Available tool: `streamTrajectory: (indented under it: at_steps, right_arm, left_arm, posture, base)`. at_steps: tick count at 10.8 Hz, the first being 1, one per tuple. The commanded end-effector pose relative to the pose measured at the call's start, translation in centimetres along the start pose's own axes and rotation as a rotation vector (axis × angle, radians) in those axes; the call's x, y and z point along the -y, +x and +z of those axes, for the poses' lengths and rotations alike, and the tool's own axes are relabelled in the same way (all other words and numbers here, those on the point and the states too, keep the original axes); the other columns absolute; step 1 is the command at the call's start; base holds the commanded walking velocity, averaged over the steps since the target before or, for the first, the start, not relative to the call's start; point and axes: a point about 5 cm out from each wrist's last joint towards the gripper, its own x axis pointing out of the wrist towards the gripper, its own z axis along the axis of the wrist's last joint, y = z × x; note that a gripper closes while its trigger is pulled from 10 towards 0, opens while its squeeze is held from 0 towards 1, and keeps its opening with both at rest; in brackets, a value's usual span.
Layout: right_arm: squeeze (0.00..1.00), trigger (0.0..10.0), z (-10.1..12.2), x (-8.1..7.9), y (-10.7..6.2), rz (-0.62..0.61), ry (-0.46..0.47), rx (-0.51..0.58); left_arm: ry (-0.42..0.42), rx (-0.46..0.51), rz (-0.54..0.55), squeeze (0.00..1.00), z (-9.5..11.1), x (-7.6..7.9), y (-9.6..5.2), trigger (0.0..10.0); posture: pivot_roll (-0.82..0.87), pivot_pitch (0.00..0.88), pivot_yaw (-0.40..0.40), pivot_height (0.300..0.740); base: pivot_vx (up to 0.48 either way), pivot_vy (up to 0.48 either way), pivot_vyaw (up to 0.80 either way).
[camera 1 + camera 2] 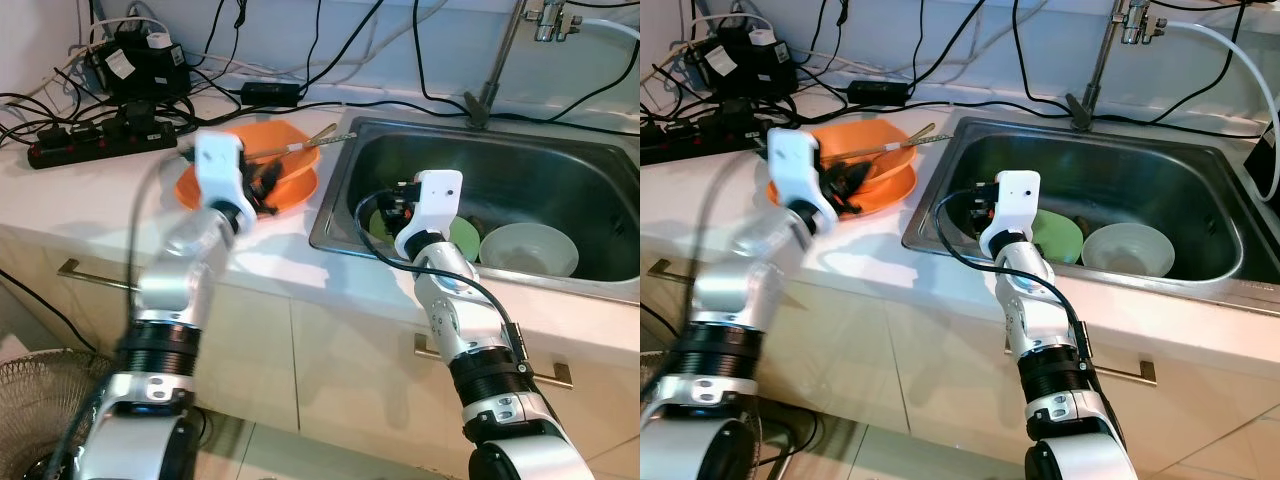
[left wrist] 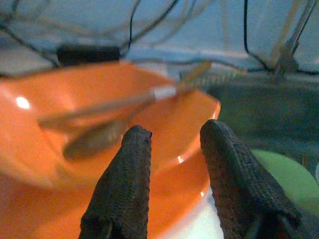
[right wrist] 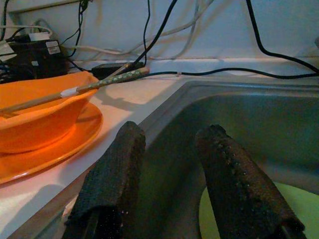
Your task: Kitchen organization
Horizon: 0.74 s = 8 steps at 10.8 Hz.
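Note:
An orange bowl (image 1: 285,160) sits on an orange plate (image 1: 300,197) on the white counter, left of the steel sink (image 1: 330,232). Chopsticks (image 1: 322,137) and a spoon (image 2: 94,142) lie in the bowl, the chopsticks jutting over its rim toward the sink. My left gripper (image 1: 262,185) hovers at the bowl's near rim, open and empty (image 2: 174,133). In the sink lie a green plate (image 1: 1062,235) and a white bowl (image 1: 528,250). My right gripper (image 1: 392,205) hangs over the sink's left side, open with nothing between its fingers (image 3: 172,135).
A black power strip (image 1: 80,140), an adapter (image 1: 135,65) and several loose cables crowd the back of the counter. The faucet (image 1: 500,60) rises behind the sink. Cabinet handles (image 1: 95,275) run below the counter edge, and an electric fan (image 1: 40,385) stands on the floor at left.

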Motion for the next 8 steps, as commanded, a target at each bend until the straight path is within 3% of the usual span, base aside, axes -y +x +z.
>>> streamTrajectory:
  at_steps: [1,4,8]
  right_arm:
    - [0.00,10.0,0.6,0.1,0.4,-0.005,0.002,0.016]
    - [0.00,10.0,0.6,0.1,0.3,-0.008,0.001,0.016]
    - [0.00,10.0,0.6,0.2,0.3,-0.011,0.000,0.017]
  left_arm:
    - [0.009,0.014,-0.011,0.00,0.4,0.1,0.4,10.0]
    - [0.008,0.024,0.008,0.00,0.3,-0.1,1.2,10.0]
    - [0.026,0.028,0.082,0.00,0.6,-2.3,0.6,10.0]
  posture:
    - [0.17,0.024,-0.007,0.740]
    - [0.16,0.024,-0.002,0.740]
    - [0.16,0.025,-0.004,0.740]
  base:
    - [0.000,0.000,0.00]
    - [0.000,0.000,0.00]
    - [0.000,0.000,0.00]
